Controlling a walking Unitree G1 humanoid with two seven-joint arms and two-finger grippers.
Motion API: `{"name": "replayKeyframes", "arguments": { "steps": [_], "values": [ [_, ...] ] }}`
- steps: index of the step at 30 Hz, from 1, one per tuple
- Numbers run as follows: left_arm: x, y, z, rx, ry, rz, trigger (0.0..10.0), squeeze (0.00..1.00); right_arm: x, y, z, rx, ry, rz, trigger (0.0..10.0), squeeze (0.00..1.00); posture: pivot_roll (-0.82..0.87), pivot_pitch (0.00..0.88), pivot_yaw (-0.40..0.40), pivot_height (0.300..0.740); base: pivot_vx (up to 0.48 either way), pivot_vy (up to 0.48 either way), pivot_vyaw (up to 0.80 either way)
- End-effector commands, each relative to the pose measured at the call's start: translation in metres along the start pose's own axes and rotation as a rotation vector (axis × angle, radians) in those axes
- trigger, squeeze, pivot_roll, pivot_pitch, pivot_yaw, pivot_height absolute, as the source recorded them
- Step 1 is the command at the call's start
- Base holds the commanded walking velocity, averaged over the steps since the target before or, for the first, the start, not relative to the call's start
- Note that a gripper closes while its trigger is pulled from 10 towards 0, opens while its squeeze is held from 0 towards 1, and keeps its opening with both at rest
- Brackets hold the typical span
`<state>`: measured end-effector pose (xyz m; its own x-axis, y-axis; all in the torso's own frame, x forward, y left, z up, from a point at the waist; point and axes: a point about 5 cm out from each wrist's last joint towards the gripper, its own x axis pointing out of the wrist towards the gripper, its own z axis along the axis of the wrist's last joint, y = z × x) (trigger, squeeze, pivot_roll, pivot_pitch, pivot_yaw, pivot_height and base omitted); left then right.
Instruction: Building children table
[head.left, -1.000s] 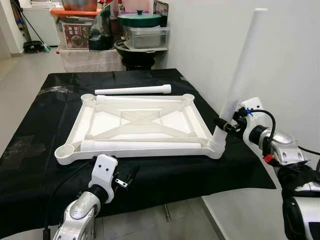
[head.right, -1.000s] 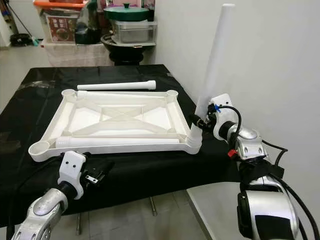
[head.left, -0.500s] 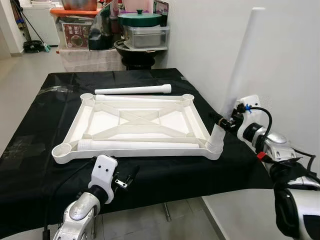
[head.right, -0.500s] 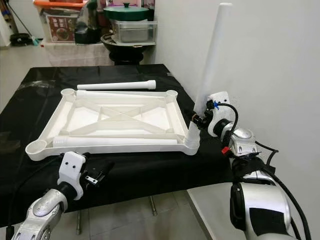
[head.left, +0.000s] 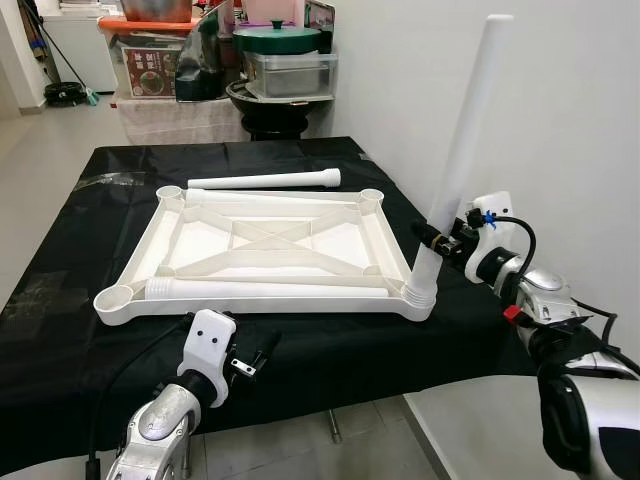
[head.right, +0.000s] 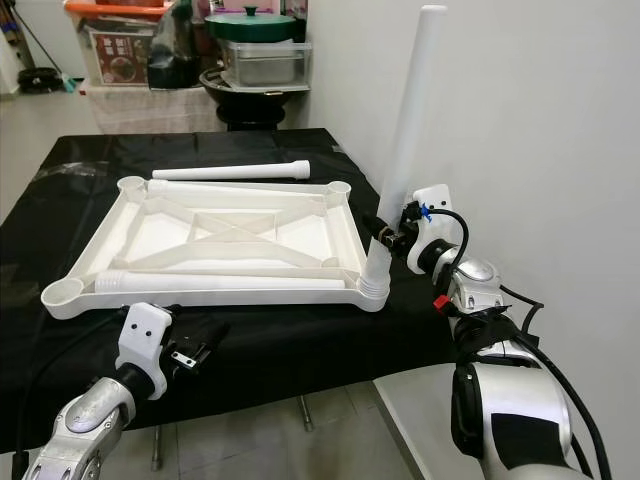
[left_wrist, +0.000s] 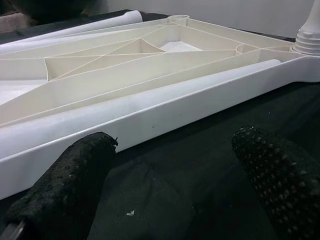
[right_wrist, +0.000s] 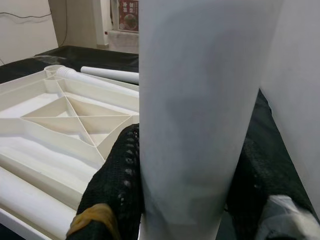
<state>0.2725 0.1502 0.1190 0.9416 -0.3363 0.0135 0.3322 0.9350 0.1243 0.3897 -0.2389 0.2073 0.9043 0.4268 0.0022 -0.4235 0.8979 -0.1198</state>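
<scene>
upright, the table leg (head.left: 462, 140) sits clamped in the right gripper (head.left: 432, 238) at the tabletop (head.left: 270, 250) corner.

Tabletop (head.left: 270, 245) lying upside down on cloth-covered table (head.left: 90, 330). One leg (head.left: 262, 180) lying just behind it, 2nd leg (head.left: 270, 289) lying along its front edge. 3rd leg (head.left: 455, 150) standing in front-right corner socket, w/ right gripper (head.left: 432, 238) beside it. Left gripper (head.left: 250, 362) sitting before tabletop's front edge.
</scene>
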Motion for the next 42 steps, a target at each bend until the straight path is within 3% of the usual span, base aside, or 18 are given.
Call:
{"name": "replayKeyframes", "arguments": {
  "steps": [1,7,8,10,12,13,16,17,20,22,23,28,32,33,34,40,41,42],
  "values": [
    [-0.003,-0.001,-0.002,-0.002,0.010,-0.008,10.0,0.00,0.005,0.006,-0.002,-0.070,0.043,-0.006,0.0,0.00,0.08,0.000,-0.058,0.740,0.000,0.000,0.00],
    [-0.003,-0.001,-0.002,-0.002,0.012,-0.009,10.0,0.00,0.004,-0.006,-0.006,-0.030,0.100,-0.246,0.0,0.00,0.07,0.000,-0.058,0.740,0.000,0.000,0.00],
    [-0.002,-0.002,-0.003,-0.003,0.013,-0.008,10.0,0.00,0.002,-0.013,-0.011,0.009,0.125,-0.443,0.0,0.00,0.06,0.000,-0.059,0.740,0.000,0.000,0.00],
    [-0.002,-0.003,-0.003,-0.003,0.014,-0.007,10.0,0.00,0.000,-0.015,-0.014,0.029,0.131,-0.527,0.0,0.00,0.06,0.000,-0.059,0.740,0.000,0.000,0.00],
    [-0.001,-0.003,-0.005,-0.006,0.018,-0.003,10.0,0.00,0.007,0.003,-0.028,0.146,0.123,-0.660,0.0,0.00,0.06,0.000,-0.056,0.740,0.000,0.000,0.00],
    [-0.001,-0.003,-0.005,-0.006,0.018,-0.003,10.0,0.00,0.007,0.003,-0.028,0.146,0.123,-0.660,0.0,0.00,0.06,0.000,-0.056,0.740,0.000,0.000,0.00],
    [0.001,-0.004,-0.005,-0.005,0.020,0.000,10.0,0.00,0.021,0.041,-0.039,0.263,0.120,-0.683,0.0,0.00,0.06,0.000,-0.056,0.740,0.000,0.000,0.00],
    [0.001,-0.004,-0.005,-0.004,0.021,0.002,10.0,0.00,0.029,0.061,-0.040,0.308,0.116,-0.673,0.0,0.00,0.06,0.000,-0.056,0.740,0.000,0.000,0.00],
    [0.002,-0.004,-0.005,-0.002,0.021,0.005,10.0,0.00,0.035,0.079,-0.040,0.345,0.117,-0.657,0.0,0.00,0.06,0.000,-0.056,0.740,0.000,0.000,0.00],
    [0.004,-0.002,-0.005,0.005,0.022,0.017,10.0,0.00,0.049,0.119,-0.038,0.372,0.126,-0.572,0.0,0.00,0.06,0.000,-0.058,0.740,0.000,0.000,0.00],
    [0.004,-0.002,-0.005,0.007,0.022,0.020,10.0,0.00,0.052,0.129,-0.035,0.367,0.128,-0.550,0.0,0.00,0.06,0.000,-0.067,0.740,0.000,0.000,0.00],
    [0.004,0.000,-0.005,0.010,0.024,0.033,10.0,0.00,0.054,0.131,-0.029,0.342,0.125,-0.535,0.0,0.00,0.06,0.000,-0.070,0.740,0.000,0.000,0.00],
    [0.001,-0.001,-0.008,0.006,0.031,0.039,10.0,0.00,0.045,0.116,-0.019,0.290,0.109,-0.560,0.0,0.00,0.06,0.000,-0.068,0.740,0.000,0.000,0.00],
    [0.001,-0.002,-0.008,0.005,0.031,0.037,10.0,0.00,0.043,0.113,-0.018,0.276,0.106,-0.553,2.7,0.00,0.06,0.000,-0.068,0.740,0.000,0.000,0.00],
    [0.001,-0.002,-0.008,0.004,0.030,0.035,10.0,0.00,0.042,0.110,-0.017,0.253,0.105,-0.543,10.0,0.00,0.06,0.000,-0.065,0.740,0.000,0.000,0.00],
    [0.002,-0.001,-0.007,0.003,0.027,0.030,10.0,0.00,0.030,0.095,-0.014,0.203,0.076,-0.543,10.0,0.00,0.05,0.000,-0.061,0.740,0.000,0.000,0.00],
    [0.003,-0.001,-0.007,0.003,0.026,0.028,10.0,0.00,0.027,0.091,-0.013,0.200,0.072,-0.543,10.0,0.98,0.05,0.000,-0.060,0.740,0.000,0.000,0.00],
    [0.003,-0.001,-0.007,0.003,0.025,0.026,10.0,0.00,0.025,0.088,-0.013,0.186,0.068,-0.534,10.0,1.00,0.05,0.000,-0.060,0.740,0.000,0.000,0.00]
  ]
}}
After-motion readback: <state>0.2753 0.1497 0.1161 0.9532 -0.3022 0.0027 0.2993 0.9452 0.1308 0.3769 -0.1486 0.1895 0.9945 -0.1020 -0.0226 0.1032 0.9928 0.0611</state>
